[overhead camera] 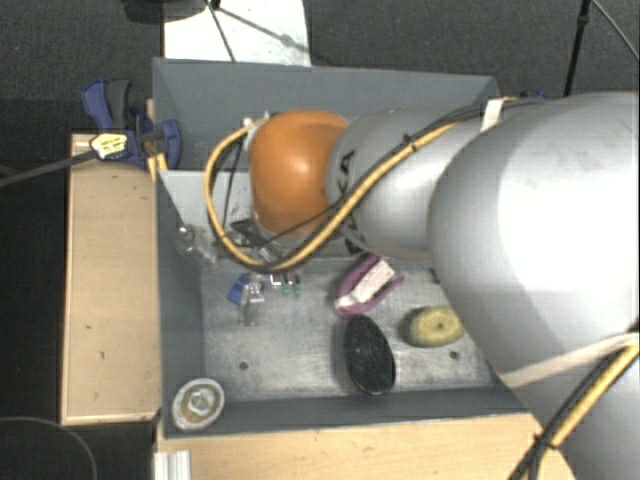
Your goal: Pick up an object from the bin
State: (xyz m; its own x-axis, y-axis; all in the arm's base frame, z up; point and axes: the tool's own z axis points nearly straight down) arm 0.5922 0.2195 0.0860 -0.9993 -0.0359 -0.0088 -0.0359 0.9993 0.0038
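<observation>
My gripper (243,232) hangs under the orange wrist cover, low over the bin's left half near the back wall. Just below it lie a small blue piece (238,291) and some small metal and green bits (283,284) on the bin floor; whether they touch the gripper I cannot tell. To the right of it a pink and white packet (365,282) lies tilted, partly under the arm.
A black oval brush (368,355) lies near the front wall at the middle. A yellow-green round sponge (432,326) sits to its right. A clear round lid (198,402) rests at the front left corner. The arm covers the bin's right and back parts.
</observation>
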